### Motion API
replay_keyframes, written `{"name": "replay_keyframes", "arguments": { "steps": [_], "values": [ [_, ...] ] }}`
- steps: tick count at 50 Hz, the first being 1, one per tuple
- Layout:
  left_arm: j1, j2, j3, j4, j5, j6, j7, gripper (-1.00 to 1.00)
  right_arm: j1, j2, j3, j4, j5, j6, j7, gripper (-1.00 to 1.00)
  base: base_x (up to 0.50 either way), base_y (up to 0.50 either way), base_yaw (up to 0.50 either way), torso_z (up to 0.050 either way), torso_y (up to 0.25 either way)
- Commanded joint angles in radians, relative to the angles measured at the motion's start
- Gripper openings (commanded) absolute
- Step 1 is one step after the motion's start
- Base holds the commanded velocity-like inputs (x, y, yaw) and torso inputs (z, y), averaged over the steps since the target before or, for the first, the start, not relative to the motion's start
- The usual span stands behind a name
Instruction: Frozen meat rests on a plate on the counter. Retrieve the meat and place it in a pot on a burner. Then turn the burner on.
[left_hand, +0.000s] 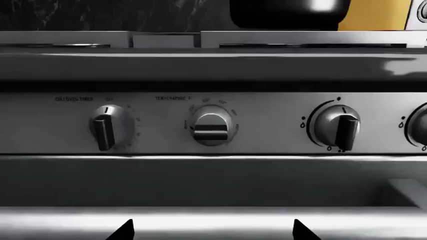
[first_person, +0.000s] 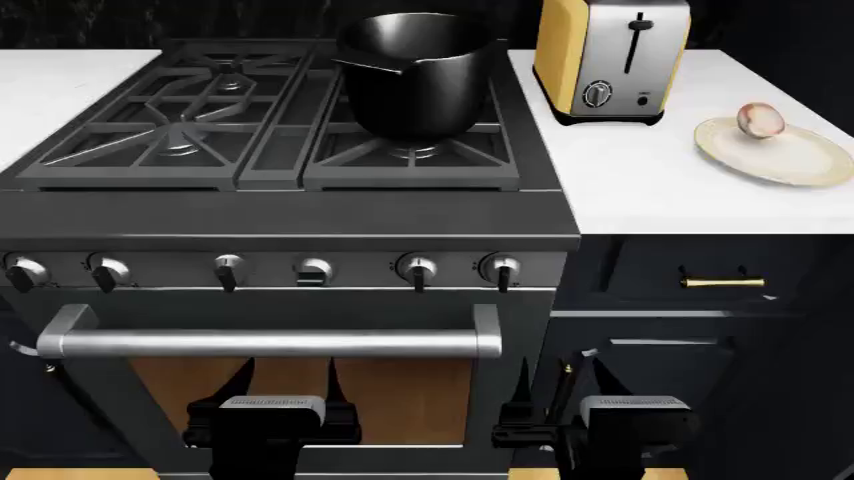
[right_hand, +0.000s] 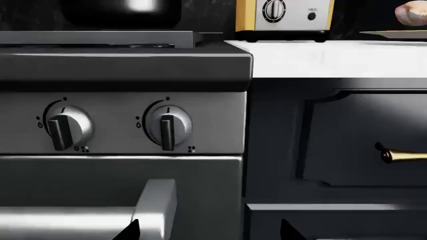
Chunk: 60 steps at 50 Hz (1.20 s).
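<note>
The head view looks down over the stove; both wrist views face its knob panel (first_person: 267, 268) close up, sharing the pot (first_person: 414, 75).

Landmark: steel range (first_person: 287, 215).
Rt of range: dark cabinet (first_person: 707, 330) w/ brass pull (first_person: 725, 283).
Toaster (first_person: 611, 58): yellow/chrome, back-rt of range.
Behind range: dark marbled wall (left_hand: 113, 15).
</note>
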Motion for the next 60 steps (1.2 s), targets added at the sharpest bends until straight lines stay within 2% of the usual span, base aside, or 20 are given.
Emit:
{"name": "replay_keyframes", "arguments": {
  "steps": [1,6,34,60],
  "values": [
    [0.002,-0.017,0.017,0.003,-0.019,0.000,-0.013,1.00,-0.002,0.016,-0.023,-0.003,0.018,-0.003,0.014,1.00,0.00,0.00,0.00,0.000,0.000],
    [0.023,-0.042,0.035,0.035,-0.091,0.020,0.025,1.00,-0.004,0.034,-0.050,-0.003,0.052,-0.007,0.012,1.00,0.00,0.00,0.00,0.037,0.000],
    [0.032,-0.087,0.089,0.035,-0.133,0.031,-0.006,1.00,-0.014,0.077,-0.089,-0.033,0.159,0.007,0.035,1.00,0.00,0.00,0.00,0.050,0.000],
    [0.031,-0.114,0.121,0.033,-0.161,0.039,-0.033,1.00,-0.008,0.103,-0.115,-0.030,0.209,0.016,0.058,1.00,0.00,-0.50,0.00,0.050,0.000]
  ]
}}
